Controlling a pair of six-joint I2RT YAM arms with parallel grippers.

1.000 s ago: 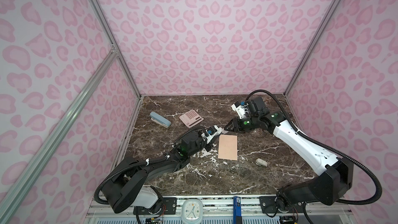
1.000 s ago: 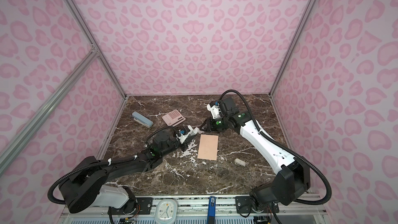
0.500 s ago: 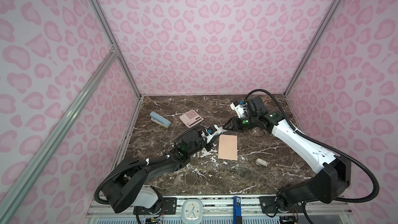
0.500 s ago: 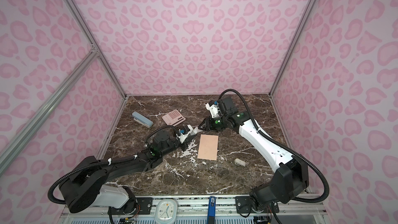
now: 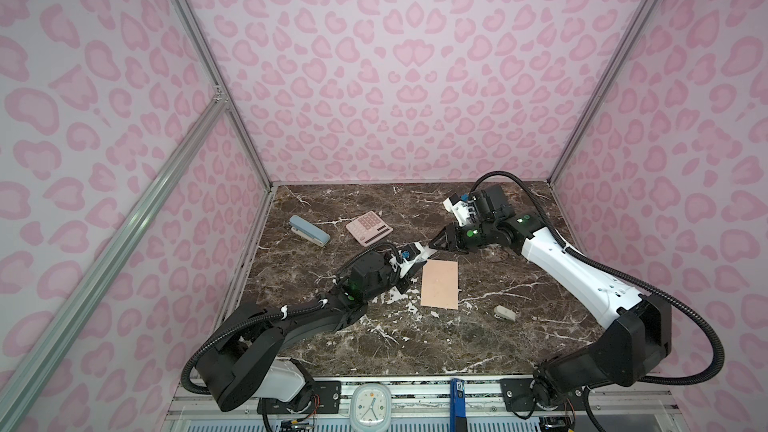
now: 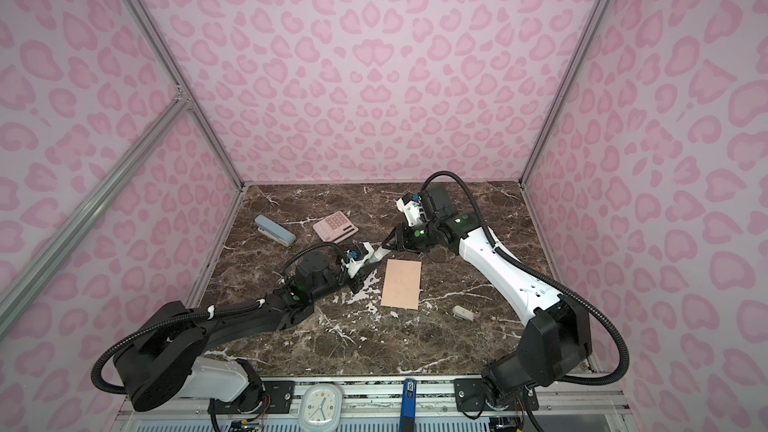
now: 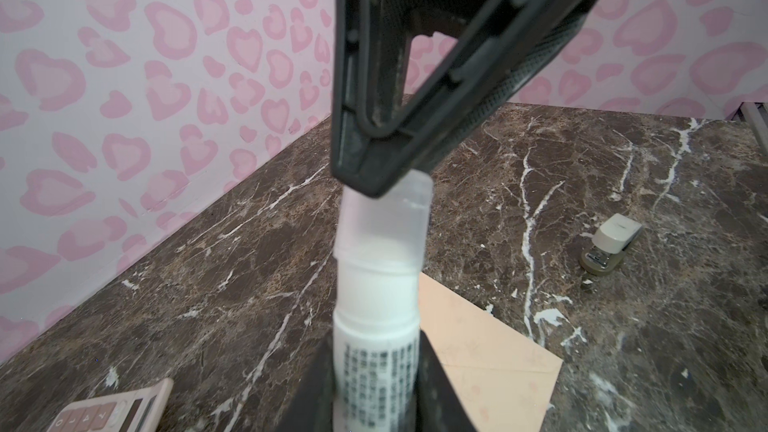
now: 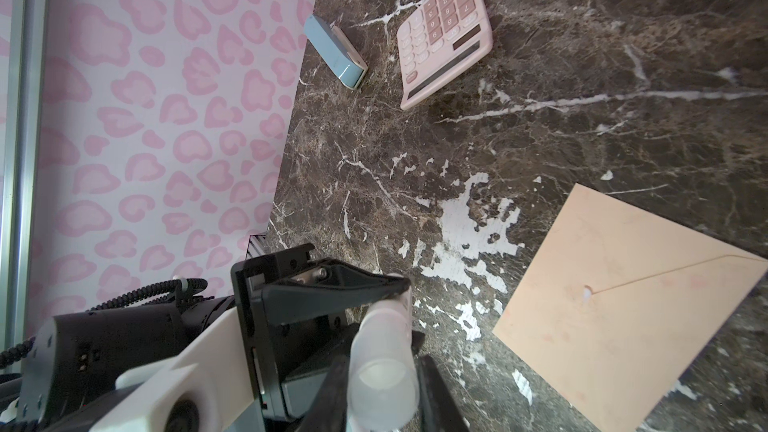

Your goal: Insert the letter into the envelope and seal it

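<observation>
The peach-tan envelope lies flat on the marble table, its triangular flap folded down. The letter is out of view. A white glue stick is held above the table beside the envelope's far left corner, with my left gripper shut on its body. A translucent cap sits on the stick's end. My right gripper is shut on that cap, tip to tip with the left one.
A pink calculator and a blue stapler lie at the back left. A small beige stapler sits right of the envelope. White worn patches mark the marble near the envelope. Pink patterned walls close in three sides.
The right gripper has edged slightly left toward the glue stick. The left arm and the envelope have not moved.
</observation>
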